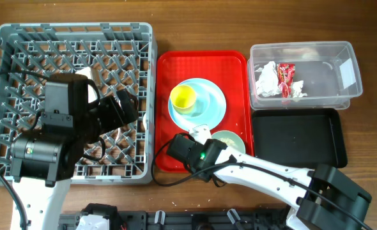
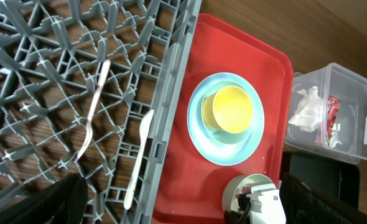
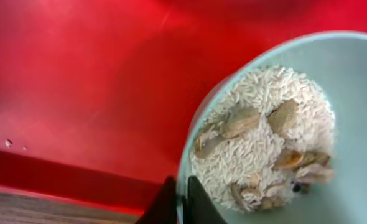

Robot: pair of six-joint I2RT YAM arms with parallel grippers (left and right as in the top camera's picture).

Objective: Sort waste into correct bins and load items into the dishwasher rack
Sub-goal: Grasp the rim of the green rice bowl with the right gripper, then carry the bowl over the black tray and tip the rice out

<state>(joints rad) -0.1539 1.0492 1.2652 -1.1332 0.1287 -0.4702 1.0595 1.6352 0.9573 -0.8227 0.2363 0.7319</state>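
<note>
1. Two arms work at a wooden table. Far left, the left gripper [image 1: 123, 110] hangs over the grey rack [image 1: 73, 27] with its jaws spread wide, holding nothing. A white fork [image 2: 95, 106] and knife [image 2: 139, 158] lie on the rack floor beneath it.
2. To that gripper's right, a red tray [image 1: 169, 64] carries a light blue plate [image 1: 215, 110]. A small blue bowl [image 2: 205, 115] sits on the plate with a yellow cup [image 1: 183, 97] nested inside. Nothing touches these.
3. Just in front of that stack, at the tray's near edge, the right gripper [image 3: 182, 199] is pressed together on the rim of the green bowl [image 3: 351, 124], one finger inside the wall and one outside. The bowl looks to be resting on the tray. It holds a heap of rice [image 3: 264, 137] with brownish bits, piled close to the fingers.
4. The step in hand appears to be lifting this bowl to empty the scraps. A rim pinch is a thin hold and the load sits to one side, so lift slowly and keep the bowl level. A jerk could swing it and spill rice onto the tray.
5. Further right of the hand, on the far side, a clear tub [image 1: 342, 48] holds a crumpled napkin [image 1: 267, 80] and a red wrapper [image 1: 284, 73]. Directly right of the hand lies the black tray [image 1: 297, 137], the likely place for food. Carry the bowl fully over it before tipping, with the rim low.
</note>
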